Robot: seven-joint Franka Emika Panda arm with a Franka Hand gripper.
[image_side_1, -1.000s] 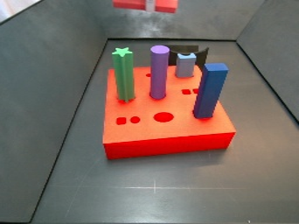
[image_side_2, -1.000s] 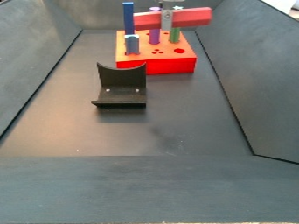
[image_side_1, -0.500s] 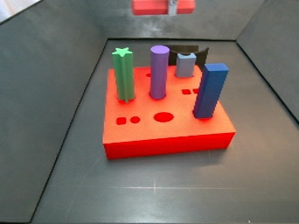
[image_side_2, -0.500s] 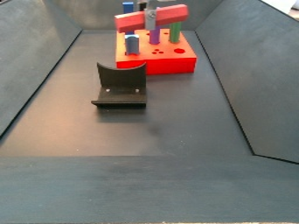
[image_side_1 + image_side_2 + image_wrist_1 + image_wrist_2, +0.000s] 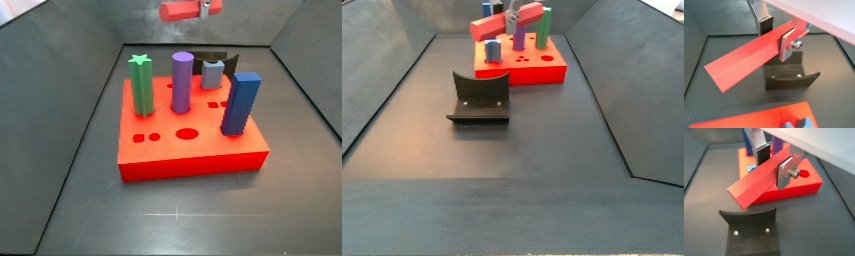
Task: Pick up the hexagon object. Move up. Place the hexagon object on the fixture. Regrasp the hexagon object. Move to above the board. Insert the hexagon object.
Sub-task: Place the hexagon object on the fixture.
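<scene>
**Hexagon peg up in the air, clamped in my hand**

So my hand [image 5: 777, 31] was high above the counter [image 5: 529, 140], its two silver plates squeezed onto the hexagon object [image 5: 747, 60], gripping it near its middle. The red peg hung tilted, its ends sticking out to both sides, clear of everything in both wrist views. In a side view it [image 5: 509, 22] sat above the board [image 5: 543, 70], over the tops of the pegs. The green star peg [image 5: 139, 85], purple peg [image 5: 181, 82], grey-blue short peg [image 5: 213, 73] and blue peg [image 5: 241, 102] all stood upright in the board. The fixture [image 5: 480, 98] sat on bare counter, apart from the board, with open floor all round it up to the dark sloping walls. Couldn't read any labels or writing anywhere.
</scene>
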